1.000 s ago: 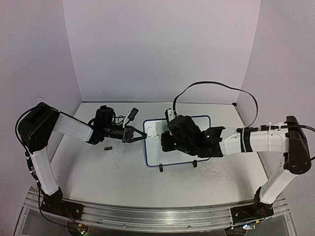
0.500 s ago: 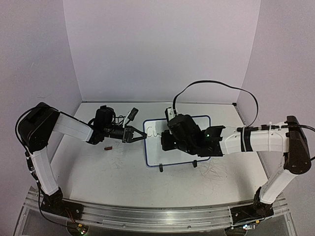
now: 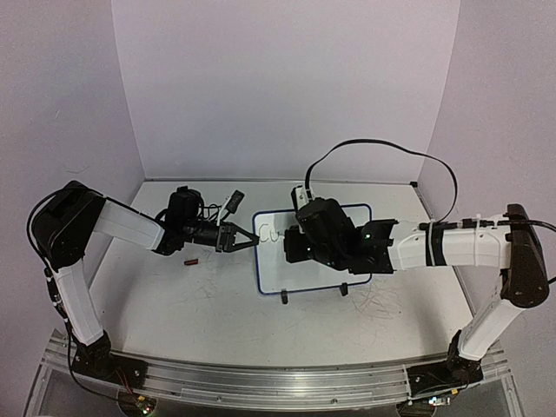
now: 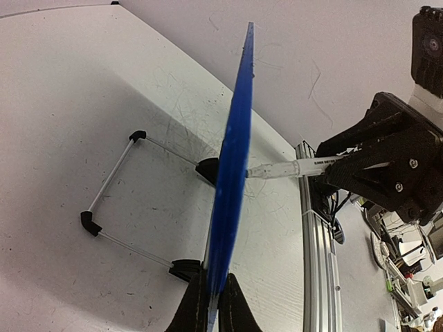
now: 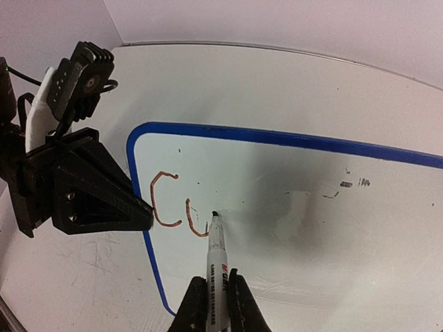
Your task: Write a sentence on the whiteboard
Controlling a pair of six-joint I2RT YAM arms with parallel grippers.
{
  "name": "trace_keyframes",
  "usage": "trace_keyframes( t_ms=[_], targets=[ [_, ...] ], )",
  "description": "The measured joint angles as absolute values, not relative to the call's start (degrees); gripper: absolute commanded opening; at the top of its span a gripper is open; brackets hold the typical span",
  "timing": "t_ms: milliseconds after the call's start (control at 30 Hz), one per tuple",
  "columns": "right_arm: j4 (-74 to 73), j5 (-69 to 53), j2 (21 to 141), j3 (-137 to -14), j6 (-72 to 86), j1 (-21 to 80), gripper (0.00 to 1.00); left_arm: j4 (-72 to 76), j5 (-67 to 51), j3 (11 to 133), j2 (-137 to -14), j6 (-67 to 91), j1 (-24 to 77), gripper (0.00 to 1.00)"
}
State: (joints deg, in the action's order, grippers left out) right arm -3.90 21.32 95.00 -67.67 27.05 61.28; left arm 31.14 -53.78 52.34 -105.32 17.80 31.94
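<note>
Bare whiteboard (image 5: 297, 228) right of the marker (image 5: 217, 252) — left pincer (image 5: 147, 216) against its left edge

Blue-framed whiteboard (image 5: 311, 228) propped at slant; sentence (image 5: 169, 202): red "C", partial second letter.

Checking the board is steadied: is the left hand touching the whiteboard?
Touching. The left wrist view shows the left hand shut on the whiteboard at its blue edge.
</note>
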Motion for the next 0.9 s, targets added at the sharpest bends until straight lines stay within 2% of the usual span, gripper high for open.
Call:
trace_keyframes(
  t_ms=[900],
  targets=[
    [-3.32,19.39,97.56,-70.64,26.81,61.16,0.00,31.10,-53.53,52.34,-105.32,17.87,31.94,0.00]
  ],
)
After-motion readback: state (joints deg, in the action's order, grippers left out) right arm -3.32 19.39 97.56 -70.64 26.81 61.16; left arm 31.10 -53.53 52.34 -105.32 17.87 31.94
